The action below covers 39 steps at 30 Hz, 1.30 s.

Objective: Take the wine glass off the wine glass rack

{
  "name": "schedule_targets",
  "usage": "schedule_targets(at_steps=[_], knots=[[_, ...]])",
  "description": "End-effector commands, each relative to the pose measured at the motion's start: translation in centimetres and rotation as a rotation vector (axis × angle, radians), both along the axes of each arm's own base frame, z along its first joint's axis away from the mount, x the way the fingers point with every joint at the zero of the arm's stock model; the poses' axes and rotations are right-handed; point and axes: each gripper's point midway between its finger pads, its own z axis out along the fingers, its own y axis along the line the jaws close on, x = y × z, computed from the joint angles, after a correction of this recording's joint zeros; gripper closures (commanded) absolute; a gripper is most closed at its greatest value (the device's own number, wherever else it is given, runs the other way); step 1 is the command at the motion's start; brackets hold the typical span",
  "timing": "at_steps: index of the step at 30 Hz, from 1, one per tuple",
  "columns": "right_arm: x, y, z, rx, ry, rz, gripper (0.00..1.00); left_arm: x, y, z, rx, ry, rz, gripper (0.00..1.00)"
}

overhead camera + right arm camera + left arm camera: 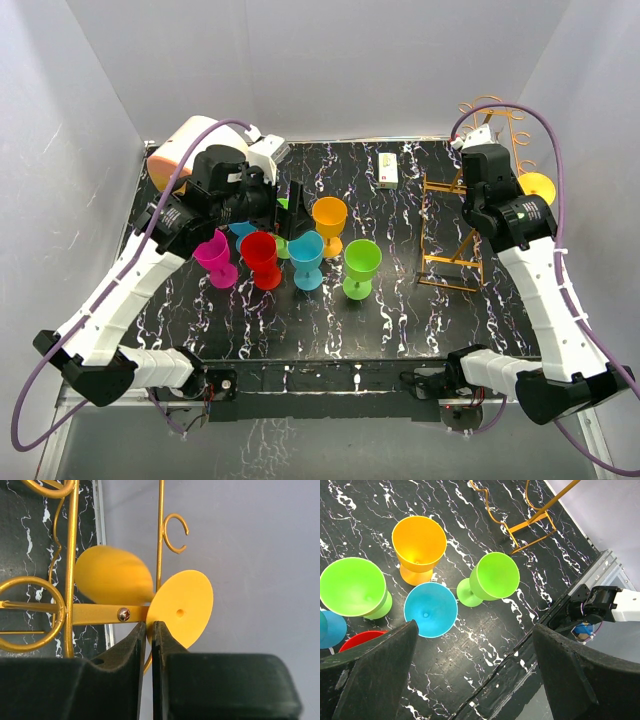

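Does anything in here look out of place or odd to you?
One yellow wine glass lies sideways in the wine glass rack at the right of the table, its foot poking out past the frame, while the other glasses stand upright on the tabletop.

Overhead camera looks down — wrist cameras sit close (rack [100, 614] shared).

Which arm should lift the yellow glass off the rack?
Right. The right tool is shut just by the yellow glass's foot at the rack; the left tool hangs open over the cups.
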Motion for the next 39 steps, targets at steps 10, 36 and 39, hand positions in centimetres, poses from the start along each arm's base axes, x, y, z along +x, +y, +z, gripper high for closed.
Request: schedule_targets(at_steps=[10, 36, 39], knots=[[-0.4, -0.3, 3.0, 0.0, -0.097, 0.017, 1.0, 0.0, -0.1, 1.6, -0.02, -0.032, -0.006, 0.03], [-1.4, -0.9, 6.6, -0.025, -0.205, 0.008, 1.0, 0.2, -0.4, 1.8, -0.036, -0.022, 0.003, 0.03], [-1.5, -1.0, 6.8, -0.034, -0.205, 0.004, 1.0, 0.2, -0.4, 1.8, -0.038, -0.022, 0.002, 0.03]])
